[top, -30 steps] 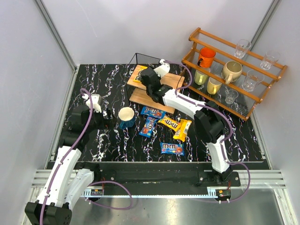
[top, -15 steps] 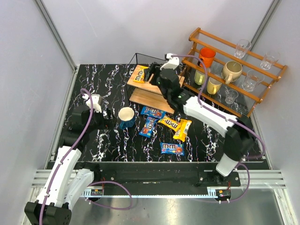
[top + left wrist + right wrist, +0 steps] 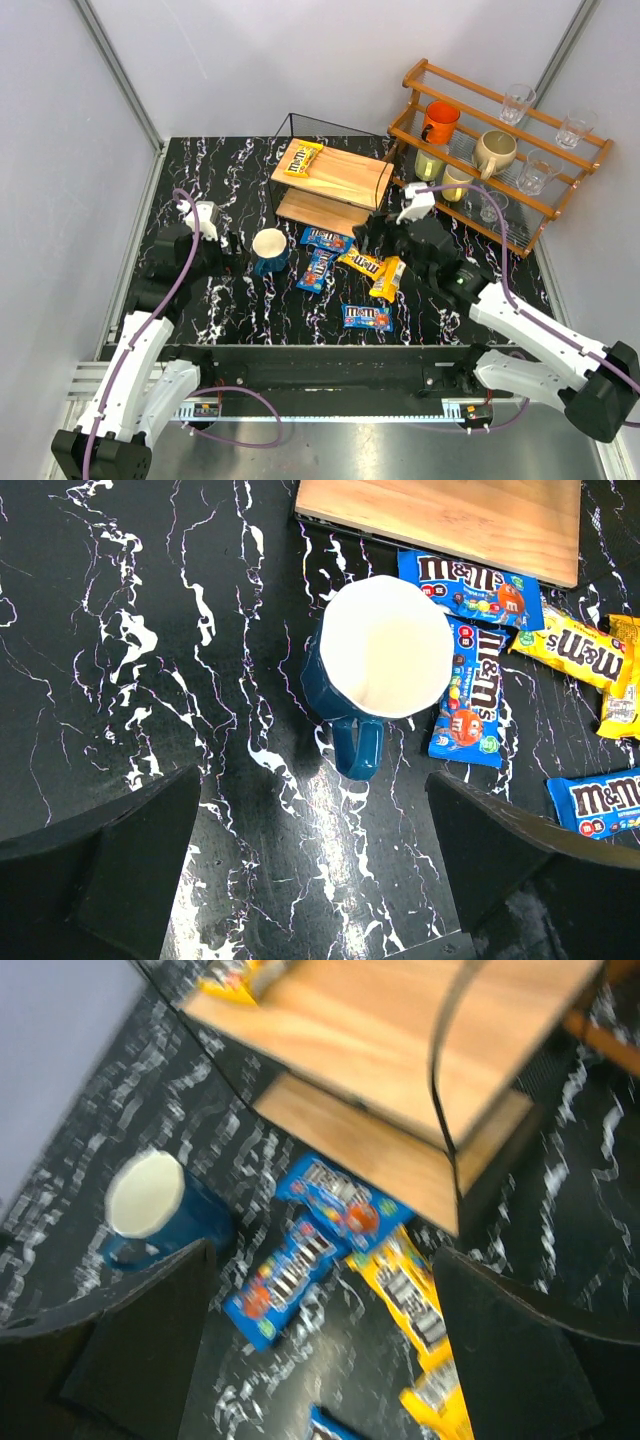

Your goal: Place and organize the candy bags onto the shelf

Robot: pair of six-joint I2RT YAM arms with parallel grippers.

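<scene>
Right gripper [image 3: 372, 234] hung over the table [image 3: 230, 170], just in front of the shelf [image 3: 350, 180] and above the loose packets; the overhead view hid its jaws. Left gripper [image 3: 226, 255] sat beside the blue mug [image 3: 270, 250]. One yellow bag [image 3: 300, 158] lay flat on the left end of the shelf's top board. Five packets lay on the table: a first blue bag [image 3: 327, 239] by the lower board, a second blue bag [image 3: 319, 270] touching it, a third blue bag [image 3: 367, 317] nearer the arms, and two yellow bags [image 3: 362, 263] touching each other. A wooden rack [image 3: 414, 76] of mugs and glasses stood at the far right.

From the left wrist, the left gripper [image 3: 312, 776] was spread wide and empty. The blue mug [image 3: 385, 660] stood upright just beyond it, handle turned toward it.

From the right wrist, blurred, the right gripper [image 3: 322, 1250] stood wide apart holding nothing. Blue and yellow packets lay below it, and the yellow bag [image 3: 235, 980] sat on the top board.
</scene>
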